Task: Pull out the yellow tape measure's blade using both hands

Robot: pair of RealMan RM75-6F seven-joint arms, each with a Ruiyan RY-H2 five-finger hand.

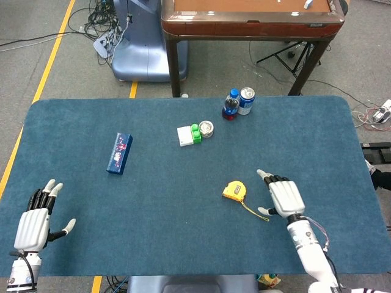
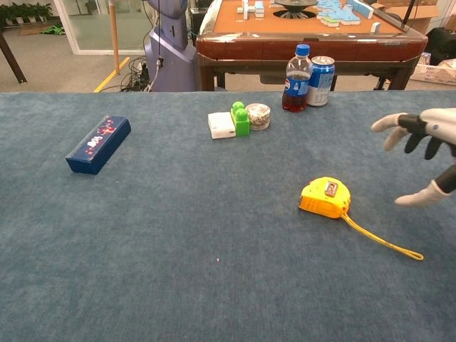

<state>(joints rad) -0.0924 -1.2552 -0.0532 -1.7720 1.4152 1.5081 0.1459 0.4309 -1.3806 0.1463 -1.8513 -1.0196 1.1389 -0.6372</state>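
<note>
The yellow tape measure (image 1: 234, 190) (image 2: 325, 197) lies flat on the blue tabletop, right of centre, with a thin yellow strap (image 2: 381, 241) trailing toward the front right. My right hand (image 1: 283, 196) (image 2: 425, 137) hovers just right of the case, palm down, fingers spread, holding nothing and not touching it. At the table's front left corner my left hand (image 1: 36, 219) stays open with fingers apart, far from the tape measure; the chest view does not show it.
A dark blue box (image 1: 120, 152) (image 2: 99, 144) lies at the left. A white block, green brick (image 2: 240, 119) and small jar stand at centre back. A cola bottle (image 2: 297, 70) and can (image 2: 320, 71) stand near the far edge.
</note>
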